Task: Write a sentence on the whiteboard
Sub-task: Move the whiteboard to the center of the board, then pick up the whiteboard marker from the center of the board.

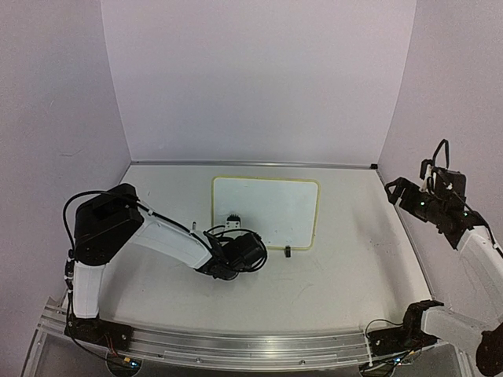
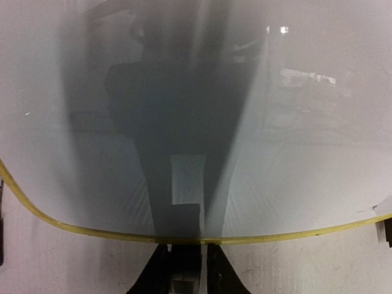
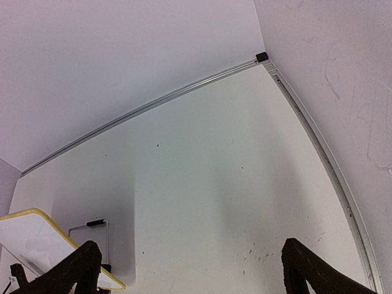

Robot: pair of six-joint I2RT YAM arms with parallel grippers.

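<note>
**Board blank, writing not yet begun**

The whiteboard (image 1: 267, 206) is standing upright in the middle of the desk (image 1: 346, 271), with one black clip foot (image 1: 288, 252) showing at its bottom edge. No blue writing is showing on it in any view. The left wrist view is giving only glare and the arm's dark reflection on the white surface. By my judgement the sentence is not begun, and all of it is waiting to be written.

The left hand (image 1: 233, 223) is poised at the board's lower-left edge, its fingers reaching over the yellow frame (image 2: 275, 236). I cannot tell whether they are apart, together or clamped on anything, and nothing to write with is plainly showing. The right hand (image 3: 191, 245) is hanging raised by the right wall (image 1: 471, 118), well apart from the board, with its fingers spread wide and holding nothing.
</note>
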